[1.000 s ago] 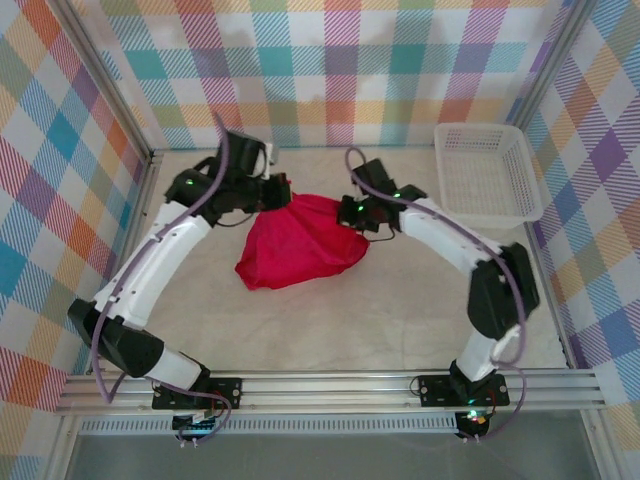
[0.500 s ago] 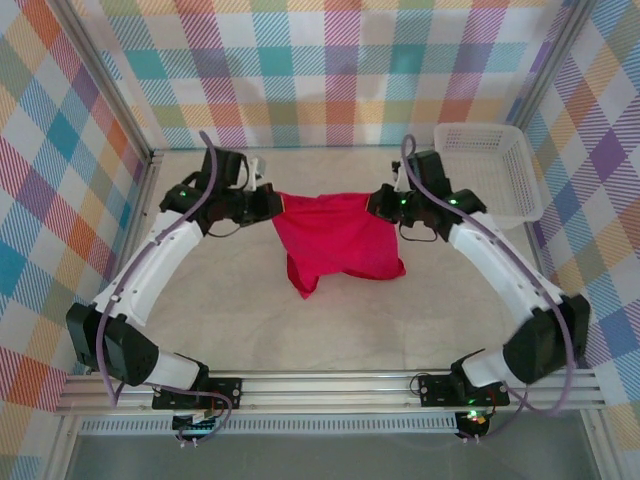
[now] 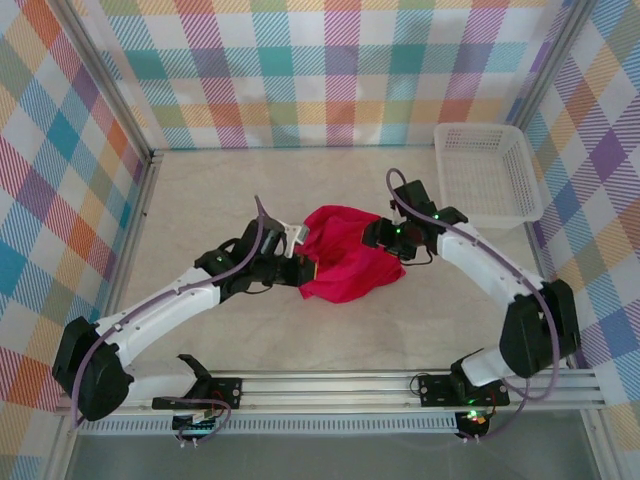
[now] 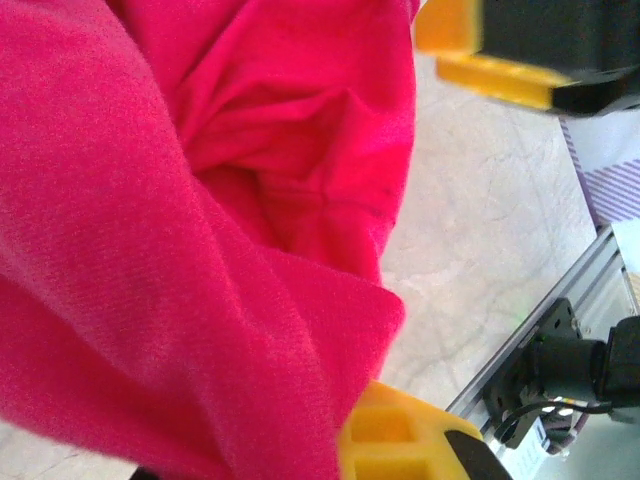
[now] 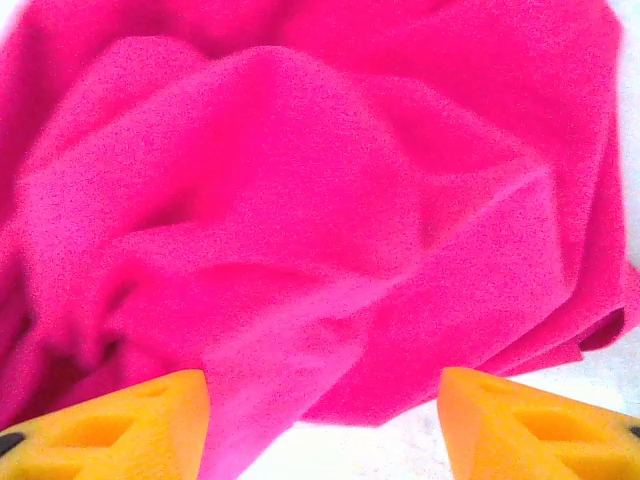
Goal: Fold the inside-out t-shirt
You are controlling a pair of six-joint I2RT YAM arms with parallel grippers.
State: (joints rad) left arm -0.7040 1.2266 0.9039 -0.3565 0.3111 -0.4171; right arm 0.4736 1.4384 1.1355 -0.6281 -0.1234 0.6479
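At the table centre, the shirt lies bunched in a heap. The left gripper, at the heap's 9 o'clock edge, is clamped on the cloth. The right gripper, at its 2 o'clock edge, has its jaws apart, holding nothing. A basket sits at the table's 1 o'clock corner

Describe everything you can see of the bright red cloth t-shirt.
The bright red cloth t-shirt lies crumpled in a soft, wrinkled heap on the beige table, its folds overlapping. The left gripper is shut on its left edge. The right gripper stands open at its right side, with fabric reaching between the fingers.
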